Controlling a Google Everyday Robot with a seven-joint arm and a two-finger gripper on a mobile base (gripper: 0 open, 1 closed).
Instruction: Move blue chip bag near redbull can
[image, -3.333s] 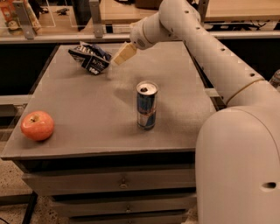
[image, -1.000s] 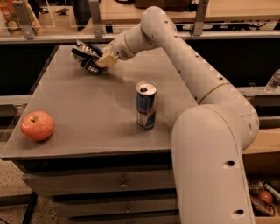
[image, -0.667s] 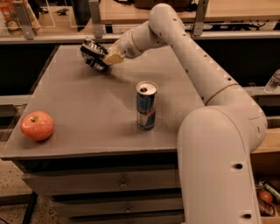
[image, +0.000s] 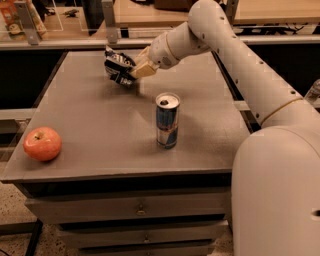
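The gripper (image: 132, 73) is clamped on the blue chip bag (image: 116, 65), a crumpled dark navy foil packet with white lettering and pale patches, held just above the far part of the table (image: 95, 125). The redbull can (image: 167, 120) stands upright nearer the front, apart from the bag and to its right.
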